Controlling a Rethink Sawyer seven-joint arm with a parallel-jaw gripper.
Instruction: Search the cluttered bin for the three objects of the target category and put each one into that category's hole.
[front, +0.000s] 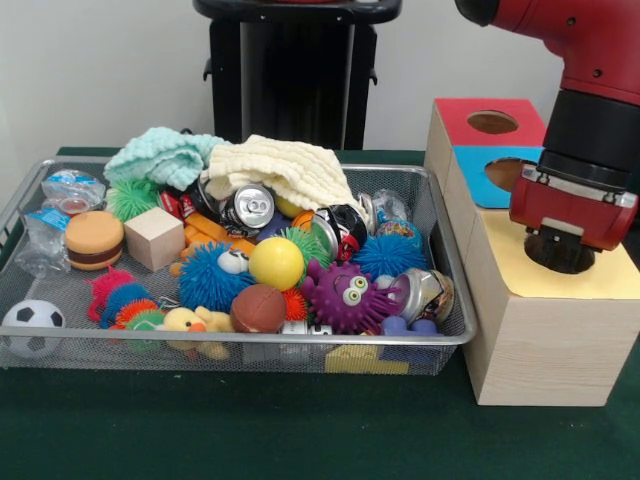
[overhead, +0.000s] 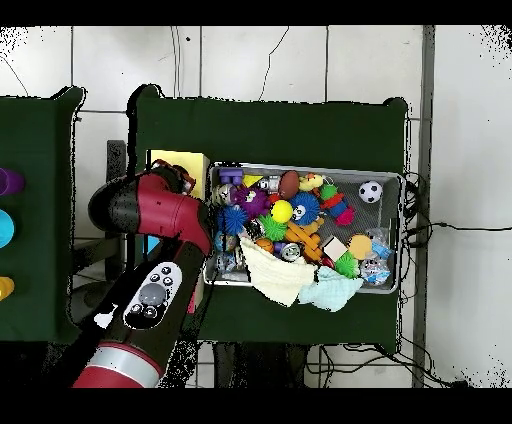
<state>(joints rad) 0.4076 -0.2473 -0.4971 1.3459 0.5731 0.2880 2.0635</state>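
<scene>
Reading of brands proves impossible: blue-and-white print on the crumpled plastic wrappers (front: 62, 200) at the wire bin's (front: 250, 340) left edge, and print on the crushed cans (front: 248, 207) near the middle, too small to make out. Going left to right in the front view: a soccer ball (front: 31, 327) in the near left corner, a toy hamburger (front: 94, 239) beside a plain wooden cube (front: 154, 237), green and blue spiky balls, a yellow ball (front: 276, 262) touching a blue spiky ball (front: 207, 277), a small brown football (front: 258, 308) against the near edge, a purple spiky toy with eyes (front: 347, 296), then another can (front: 425, 292) toward the right edge. Draped over the far side: a mint knitted cloth (front: 163, 155) and a cream knitted cloth (front: 290, 170), hiding whatever lies under them. Just right of the bin, a wooden box (front: 545, 340) with red, blue and yellow top panels; round holes (front: 492, 122) visible in the red and blue ones. Hanging over the yellow panel (front: 520, 265), the red arm's gripper (front: 559, 250), covering that panel's hole; fingers hidden by the wrist housing, so cannot tell how wide apart or whether anything is held. Seen from overhead, arm (overhead: 165, 215) blocking most of the box. Target category not identifiable.
</scene>
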